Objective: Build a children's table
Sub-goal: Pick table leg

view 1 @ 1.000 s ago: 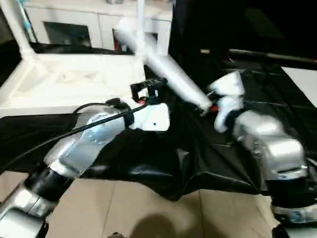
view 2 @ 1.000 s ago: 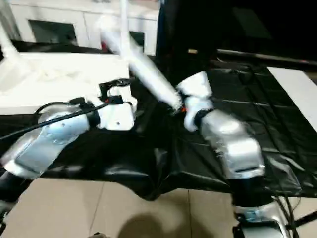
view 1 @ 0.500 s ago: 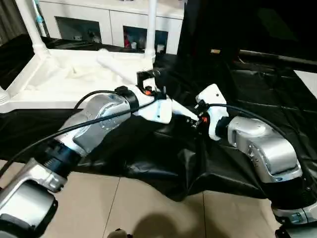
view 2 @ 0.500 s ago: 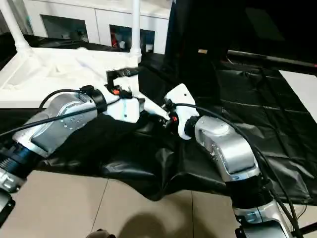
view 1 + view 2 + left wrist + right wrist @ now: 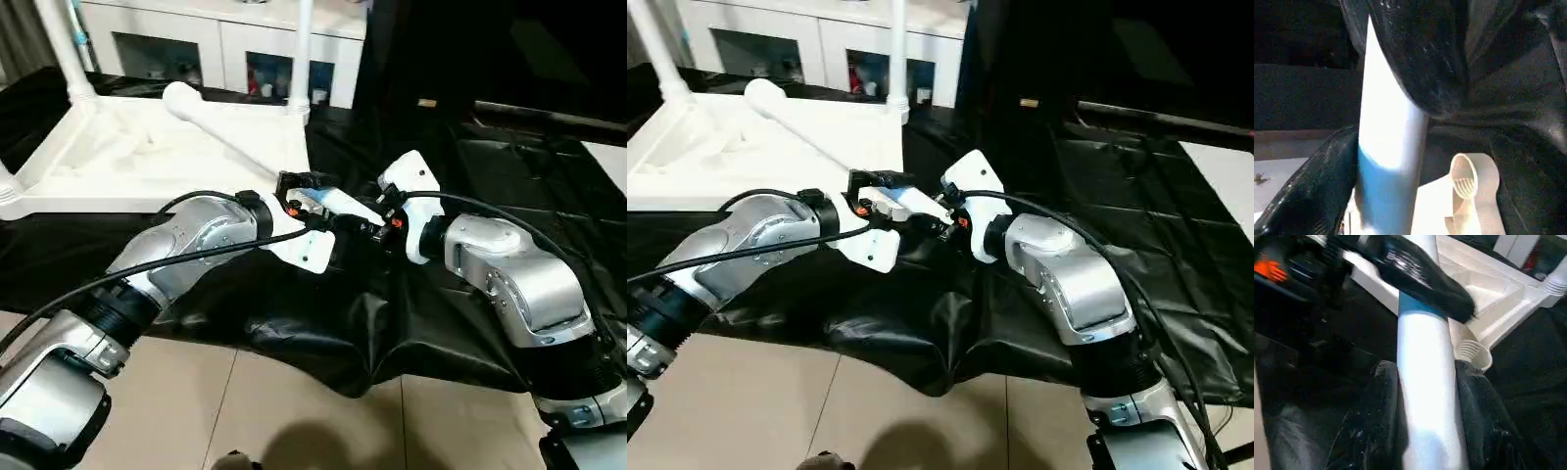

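Partly built. Tabletop (image 5: 147, 162) upside down at upper left of the frame, on black sheet (image 5: 470, 323); 2 legs (image 5: 304, 49) upright in far corner sockets, perhaps a 3rd at the left edge, cut off. Loose leg (image 5: 235, 147) slanting over the tabletop, rounded end toward upper left. Near corner socket (image 5: 1471, 352) empty, ribbed inside. Right gripper (image 5: 1425, 406) clamped on the loose leg; left gripper (image 5: 306, 183) wide around the same tube, not closed. White, smooth, tapered tube.
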Robot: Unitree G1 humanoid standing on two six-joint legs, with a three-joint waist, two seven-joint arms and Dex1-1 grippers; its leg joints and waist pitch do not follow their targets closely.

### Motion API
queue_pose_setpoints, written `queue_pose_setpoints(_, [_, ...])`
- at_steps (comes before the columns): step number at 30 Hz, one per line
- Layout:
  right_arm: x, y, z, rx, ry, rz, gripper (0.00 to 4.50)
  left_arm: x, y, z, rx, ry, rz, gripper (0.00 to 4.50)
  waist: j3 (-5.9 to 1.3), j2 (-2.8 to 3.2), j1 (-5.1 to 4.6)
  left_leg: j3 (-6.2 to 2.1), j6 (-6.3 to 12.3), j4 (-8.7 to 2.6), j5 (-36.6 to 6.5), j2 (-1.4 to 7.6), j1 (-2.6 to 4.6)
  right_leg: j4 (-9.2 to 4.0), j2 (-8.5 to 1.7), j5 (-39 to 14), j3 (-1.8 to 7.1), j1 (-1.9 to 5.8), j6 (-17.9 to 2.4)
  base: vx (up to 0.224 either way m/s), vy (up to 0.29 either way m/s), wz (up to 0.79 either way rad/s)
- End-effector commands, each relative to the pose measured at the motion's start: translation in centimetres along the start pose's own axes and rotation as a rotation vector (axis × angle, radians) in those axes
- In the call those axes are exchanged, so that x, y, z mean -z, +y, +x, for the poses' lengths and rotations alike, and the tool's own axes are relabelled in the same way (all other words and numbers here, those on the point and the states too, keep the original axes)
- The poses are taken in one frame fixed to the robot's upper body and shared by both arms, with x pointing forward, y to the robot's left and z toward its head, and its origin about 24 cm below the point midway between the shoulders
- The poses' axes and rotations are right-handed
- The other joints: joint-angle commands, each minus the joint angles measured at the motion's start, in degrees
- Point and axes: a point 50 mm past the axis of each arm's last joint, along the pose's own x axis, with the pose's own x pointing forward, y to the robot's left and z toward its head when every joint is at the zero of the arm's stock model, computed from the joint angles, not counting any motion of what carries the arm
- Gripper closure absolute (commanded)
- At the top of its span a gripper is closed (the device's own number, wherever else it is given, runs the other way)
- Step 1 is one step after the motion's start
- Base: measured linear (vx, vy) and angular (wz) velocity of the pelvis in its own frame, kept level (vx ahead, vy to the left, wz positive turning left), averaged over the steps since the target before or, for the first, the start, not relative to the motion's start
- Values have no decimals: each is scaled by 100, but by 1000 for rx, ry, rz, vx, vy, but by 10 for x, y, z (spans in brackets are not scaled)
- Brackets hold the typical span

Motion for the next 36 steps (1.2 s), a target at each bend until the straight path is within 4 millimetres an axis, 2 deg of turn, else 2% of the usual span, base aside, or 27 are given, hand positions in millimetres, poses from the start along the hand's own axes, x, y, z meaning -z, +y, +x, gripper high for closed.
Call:
queue_pose_setpoints(1, [-12,2,-4,-27,-44,-51,325,3,13,0,-49,13,-26,0,-406,26,1,-171,-368,-452,-983,421,232,-353,-576,-11,273,178,-1120,0,0,0])
queue_pose_setpoints(3, [-11,3,-5,-37,-35,-55,325,4,16,1,-61,18,-41,27,-400,17,-1,-173,-351,-455,-989,420,229,-362,-578,-96,271,175,-1105,0,0,0])
queue_pose_setpoints(9, [-9,-3,-8,-19,-18,-67,325,11,17,-4,-49,41,-55,68,-400,17,-9,-177,-317,-454,-946,428,230,-365,-575,-137,266,167,-1114,0,0,0])
queue_pose_setpoints(18, [-10,-9,-11,-8,-7,-83,325,7,14,-4,-30,18,-77,149,-395,-2,6,-163,-269,-448,-925,429,234,-371,-583,-175,270,162,-1138,0,0,0])
queue_pose_setpoints(26, [-12,-9,-10,-23,-23,-84,325,6,15,-3,-33,10,-90,195,-394,-10,1,-165,-248,-448,-897,430,222,-372,-583,-155,271,171,-1145,0,0,0])
queue_pose_setpoints(27, [-12,-9,-11,-27,-27,-80,269,6,15,-3,-32,10,-92,215,-396,-21,3,-163,-237,-448,-884,430,224,-370,-584,-162,269,172,-1146,0,0,0])
queue_pose_setpoints(33, [-18,-11,-12,-27,-70,-64,228,7,16,-3,-32,16,-90,243,-389,-15,1,-159,-235,-448,-922,433,229,-378,-582,-275,269,157,-1132,0,0,0])
queue_pose_setpoints(34, [-18,-11,-12,-21,-70,-64,215,7,16,-3,-35,16,-89,262,-390,-8,3,-163,-250,-453,-937,435,237,-377,-578,-278,265,152,-1146,0,0,0])
queue_pose_setpoints(36, [-18,-13,-12,-10,-71,-64,201,8,16,-3,-36,18,-87,271,-388,-22,0,-163,-263,-455,-938,438,234,-377,-579,-233,265,156,-1147,0,0,0])
